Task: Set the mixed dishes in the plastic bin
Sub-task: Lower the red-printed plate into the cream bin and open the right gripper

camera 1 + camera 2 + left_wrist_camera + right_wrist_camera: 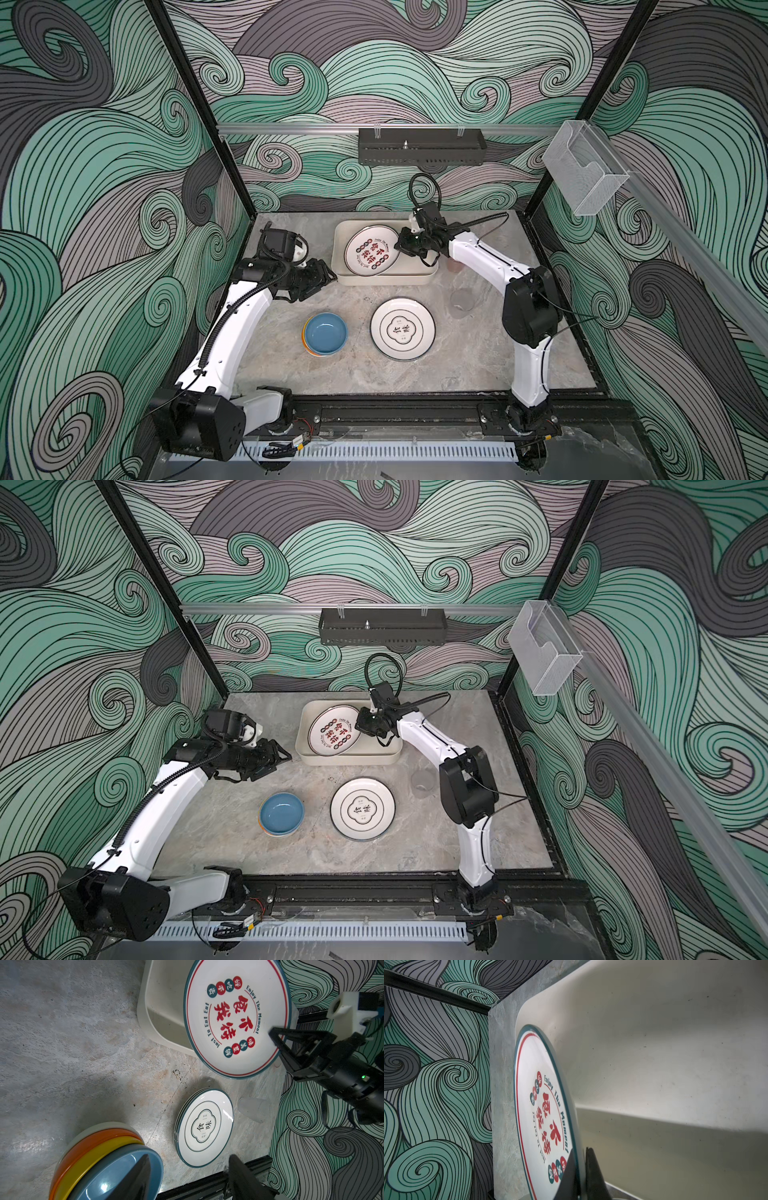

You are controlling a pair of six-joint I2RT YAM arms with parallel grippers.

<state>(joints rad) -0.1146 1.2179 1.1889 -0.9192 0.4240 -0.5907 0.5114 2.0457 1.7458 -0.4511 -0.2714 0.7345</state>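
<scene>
Clerk: Which step is in hand?

Inspector: Lowering a plate into the bin. The right gripper (402, 245) is clamped on the rim of the red plate (370, 251), one finger on each face, as the right wrist view confirms. The plate hangs tilted over the left half of the bin (384, 279), with its low edge toward the near wall. Whether that edge touches the bin cannot be told.

Clerk: And the other arm?

Inspector: The left gripper (323, 277) stands just left of the bin, jaws apart, holding nothing.

Clerk: What is outstanding?

Inspector: Several items are on the table (478, 353), apart from the bin. The bowls (325, 333) are nested, blue on top, with the plate stack (402, 328) beside them. One cup (460, 302) sits by the right arm. A second, pinkish cup (455, 266) appears behind that arm, mostly hidden. The task is judged to be at an early stage, as nothing lies flat in the bin yet.

Clerk: What does the next move call for?

Inspector: The plate should be levelled and brought down onto the bin floor, and only then let go. A release at this tilt would likely drop it on its edge or leave it riding on the near wall. The left arm is well placed to take the bowls.
</scene>
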